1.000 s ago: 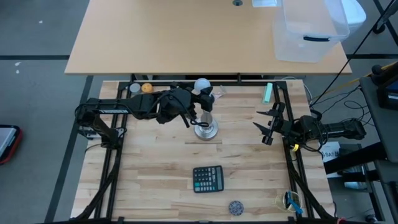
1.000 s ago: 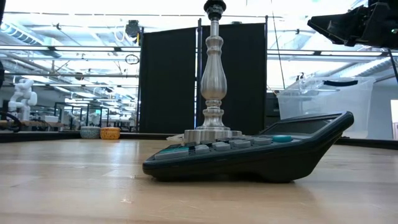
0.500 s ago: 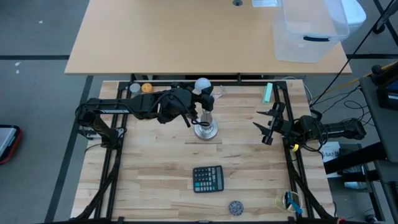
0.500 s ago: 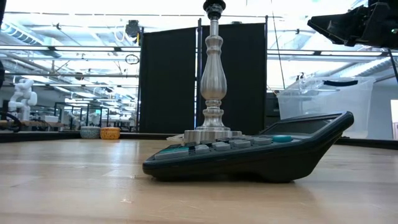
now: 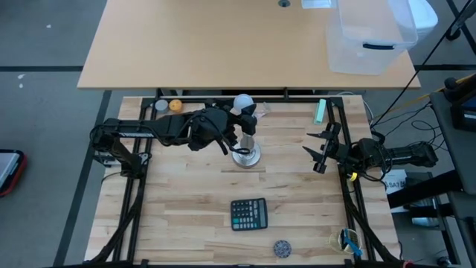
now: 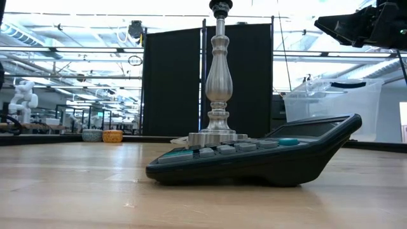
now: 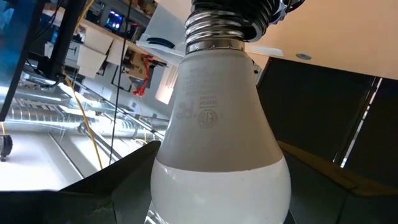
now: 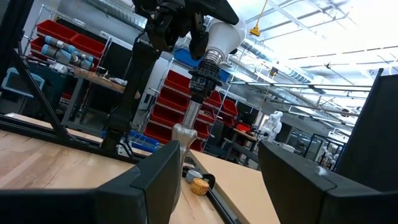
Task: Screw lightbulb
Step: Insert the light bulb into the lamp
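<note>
The table (image 5: pixel 186 216) is pale wood slats in a dark frame, and the two arms reach in over it from either side. The left hand (image 5: pixel 236 123) is up at the top of the stand (image 6: pixel 218 89); its fingers (image 7: pixel 106 186) are spread wide either side of the bulb's globe, and whether they touch the glass I cannot tell. The right hand (image 5: pixel 318 152) waits well apart by the table's right edge, about half open and holding nothing.

The stand is a slim turned metal column on a round foot, tall for its footprint, so a sideways push at the top may tip it. A calculator (image 5: pixel 248 214) lies nearer the front edge, clear of the work, and a small orange round tub sits at the far left.

The bulb (image 7: pixel 221 124) sits base-first in the dark socket (image 8: pixel 204 79) on top of the stand, with silvery thread showing between globe and socket, so it looks partly screwed in at most. It is probably light, with a smooth, slippery frosted shell that could crack under a hard squeeze. The widest part of the globe is the place to hold: a moderate pinch across it, then turn about the stand's axis, pressing gently along that axis and not sideways.
</note>
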